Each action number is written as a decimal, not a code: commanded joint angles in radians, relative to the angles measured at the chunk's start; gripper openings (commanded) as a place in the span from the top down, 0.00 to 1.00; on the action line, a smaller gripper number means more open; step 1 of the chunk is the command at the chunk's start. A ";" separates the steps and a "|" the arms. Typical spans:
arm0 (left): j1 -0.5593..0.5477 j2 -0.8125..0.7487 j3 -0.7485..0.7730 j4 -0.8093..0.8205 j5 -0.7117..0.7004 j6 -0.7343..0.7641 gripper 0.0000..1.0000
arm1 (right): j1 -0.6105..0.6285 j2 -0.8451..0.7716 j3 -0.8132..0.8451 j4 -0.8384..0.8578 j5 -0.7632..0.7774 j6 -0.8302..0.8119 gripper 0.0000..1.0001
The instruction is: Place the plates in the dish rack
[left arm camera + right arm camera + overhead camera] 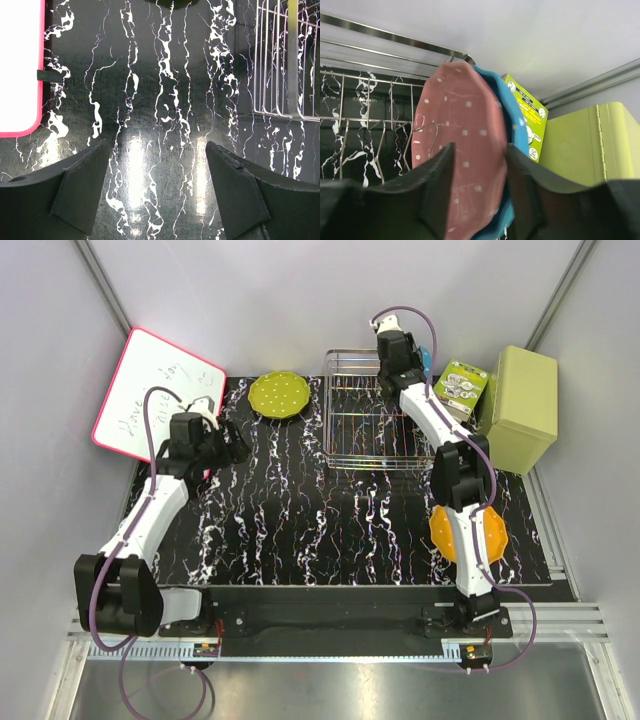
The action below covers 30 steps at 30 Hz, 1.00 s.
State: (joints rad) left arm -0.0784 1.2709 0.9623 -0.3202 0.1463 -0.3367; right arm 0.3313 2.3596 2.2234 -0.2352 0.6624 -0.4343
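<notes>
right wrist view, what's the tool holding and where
The right tool is opening and has let go of the pink plate, which stands in the rack between its fingers.

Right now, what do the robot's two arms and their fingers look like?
Both the left arm and right arm have white tube-like links between chunky black joints. A purple cable loops along each. The fingers are matte black, broad and wedge-shaped.
</notes>
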 commanded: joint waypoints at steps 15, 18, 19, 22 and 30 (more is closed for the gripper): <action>0.005 0.723 0.819 0.006 0.196 0.228 1.00 | 0.046 -0.427 -0.299 0.028 -0.183 0.015 0.22; 0.000 0.899 0.999 -0.010 0.194 0.186 1.00 | 0.060 -0.554 -0.474 -0.006 -0.446 0.025 0.14; -0.006 0.960 1.030 -0.008 0.176 0.186 1.00 | 0.061 -0.603 -0.513 -0.010 -0.524 0.035 0.12; -0.047 1.024 1.085 0.013 0.107 0.258 1.00 | 0.063 -0.663 -0.605 -0.039 -0.618 0.118 0.07; -0.116 1.128 1.178 -0.005 0.045 0.326 1.00 | 0.063 -0.763 -0.752 -0.053 -0.659 0.250 0.03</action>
State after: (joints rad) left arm -0.1535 2.3966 2.0754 -0.3450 0.2352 -0.0669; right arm 0.3965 1.6611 1.5242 -0.2733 0.0769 -0.2691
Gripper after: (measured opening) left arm 0.009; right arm 0.962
